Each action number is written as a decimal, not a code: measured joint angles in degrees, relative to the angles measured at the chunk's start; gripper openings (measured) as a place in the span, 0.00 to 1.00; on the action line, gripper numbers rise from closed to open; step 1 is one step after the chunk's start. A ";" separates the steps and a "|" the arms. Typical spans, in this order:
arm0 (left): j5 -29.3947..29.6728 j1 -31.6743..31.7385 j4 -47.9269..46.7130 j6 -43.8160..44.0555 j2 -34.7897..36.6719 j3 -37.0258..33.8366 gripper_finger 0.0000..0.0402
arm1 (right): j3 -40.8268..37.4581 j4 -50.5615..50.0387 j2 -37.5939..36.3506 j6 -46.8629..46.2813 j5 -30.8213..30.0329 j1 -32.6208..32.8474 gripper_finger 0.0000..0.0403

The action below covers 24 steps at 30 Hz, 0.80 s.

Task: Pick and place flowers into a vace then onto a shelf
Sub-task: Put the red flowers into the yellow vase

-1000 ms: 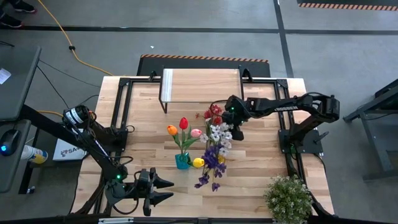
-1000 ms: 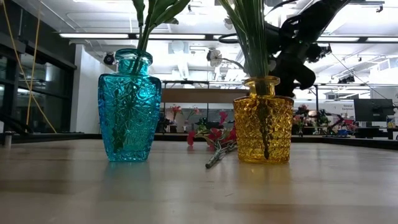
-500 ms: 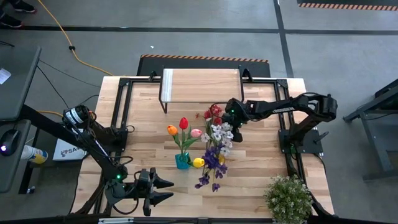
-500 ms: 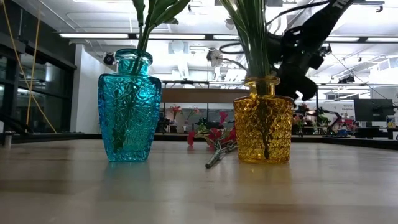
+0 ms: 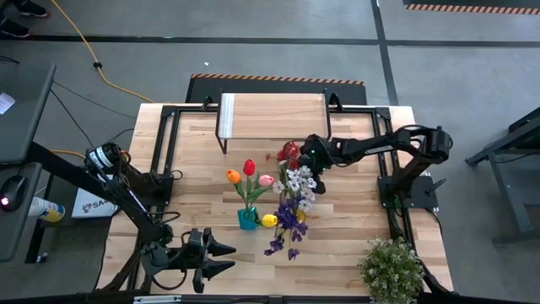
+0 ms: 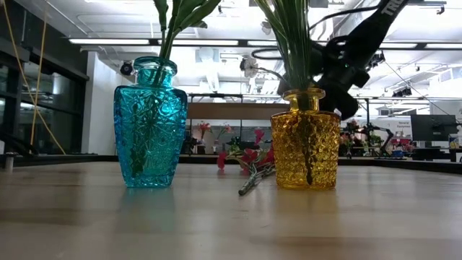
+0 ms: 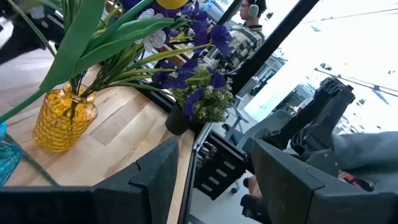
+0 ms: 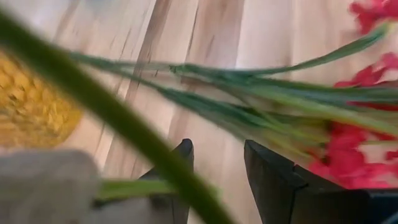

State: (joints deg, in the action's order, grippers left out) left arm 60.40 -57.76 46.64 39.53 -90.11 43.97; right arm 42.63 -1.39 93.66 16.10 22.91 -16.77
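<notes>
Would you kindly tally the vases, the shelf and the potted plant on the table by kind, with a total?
Vases: 2 (teal vase, yellow vase)
Shelf: 1 (shelf)
Potted plant: 1 (potted plant)
Total: 4

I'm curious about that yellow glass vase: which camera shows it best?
The low view: the yellow vase stands whole, side-on, stems inside. The left wrist view shows it smaller; the high view hides it under blooms; the right wrist view catches a blurred edge.
</notes>
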 joint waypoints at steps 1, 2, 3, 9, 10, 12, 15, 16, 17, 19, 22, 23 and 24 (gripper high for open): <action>0.00 0.00 -0.01 0.00 0.00 0.00 0.59 | -0.01 0.13 0.57 0.56 0.06 0.23 0.33; 0.00 0.00 -0.02 0.00 0.00 0.00 0.59 | -0.02 0.54 1.03 1.00 0.03 0.48 0.33; 0.00 0.00 -0.05 0.00 0.00 0.00 0.59 | -0.02 1.20 1.37 1.41 -0.01 0.74 0.33; 0.00 0.00 -0.05 0.00 0.00 0.00 0.59 | -0.02 4.88 2.08 2.43 -0.23 1.09 0.33; 0.00 0.00 -0.05 0.00 0.00 0.00 0.59 | -0.02 5.68 2.08 2.45 -0.23 1.09 0.33; 0.00 0.00 -0.07 0.00 0.00 0.00 0.59 | -0.02 6.26 2.08 3.21 -0.25 1.06 0.33; 0.02 0.00 -0.07 -0.04 0.00 0.00 0.59 | -0.02 5.94 2.08 5.25 -0.25 1.09 0.33; 0.00 0.00 -0.05 -0.07 0.00 0.00 0.59 | -0.02 5.84 2.08 5.63 -0.23 1.09 0.33; 0.00 0.00 -0.05 -0.07 0.00 0.00 0.59 | -0.02 5.69 2.08 5.96 -0.23 1.09 0.33; 0.00 0.00 -0.07 -0.07 0.00 0.00 0.59 | -0.02 5.40 2.08 6.81 0.06 1.06 0.33; 0.00 0.00 -0.06 -0.13 0.00 0.00 0.59 | -0.02 5.38 2.08 8.48 0.57 1.04 0.33; 0.00 0.00 -0.05 -0.15 0.00 0.00 0.59 | -0.02 5.36 2.08 9.18 0.52 1.04 0.33; 0.01 0.00 -0.05 -0.15 0.00 0.00 0.59 | -0.02 5.36 2.08 9.68 0.46 1.04 0.33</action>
State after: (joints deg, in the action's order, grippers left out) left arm 60.41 -57.76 46.59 39.38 -90.11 43.97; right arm 42.61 3.97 95.74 25.78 23.37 -15.73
